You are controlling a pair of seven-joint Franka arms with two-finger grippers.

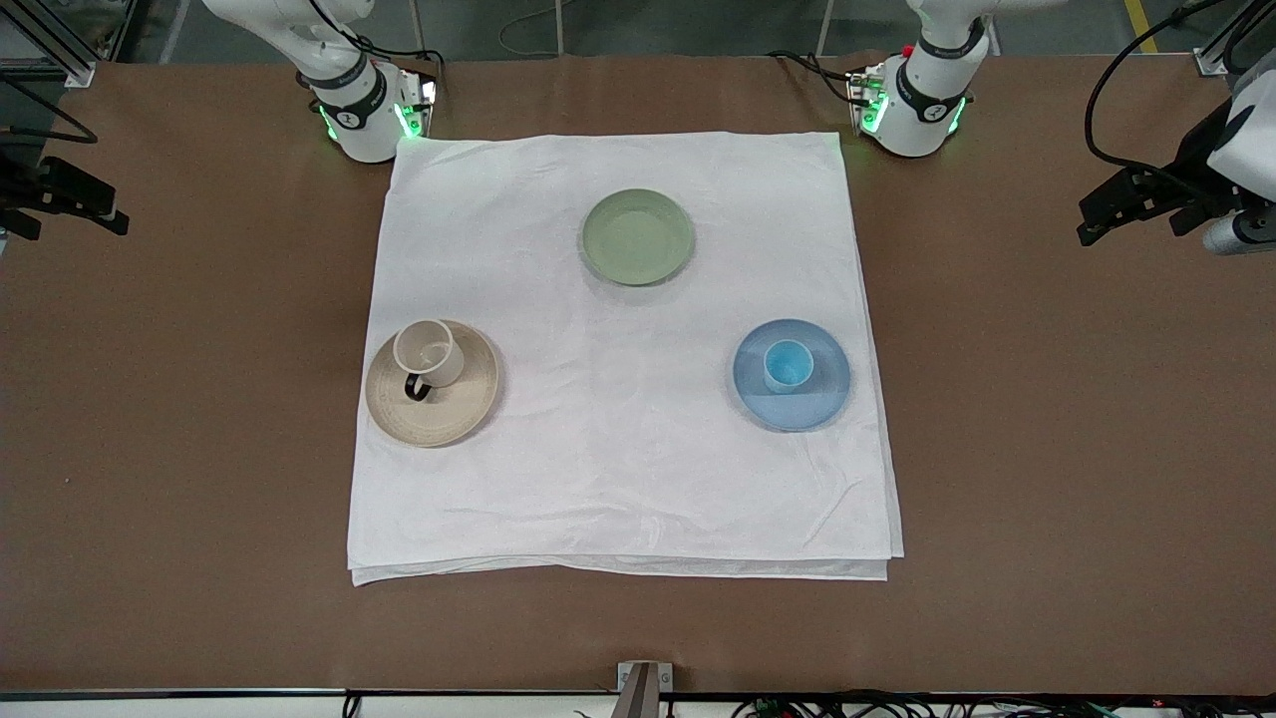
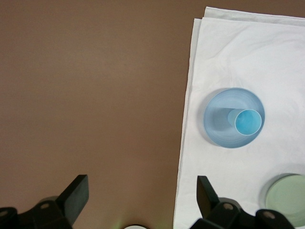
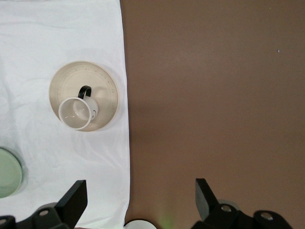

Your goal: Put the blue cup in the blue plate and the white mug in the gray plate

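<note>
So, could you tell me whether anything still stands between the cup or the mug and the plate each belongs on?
Nothing does: the small light-blue cup already stands on the round light-blue plate, and the cream-white mug on the beige-tan ridged plate. The left tool and right tool hang open over bare table.

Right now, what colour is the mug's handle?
Black, on the white mug; clearest in the right wrist view.

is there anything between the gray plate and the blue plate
No object, only bare white cloth in the front view between the gray plate and the blue plate. The green plate lies farther from the camera, off that line.
</note>
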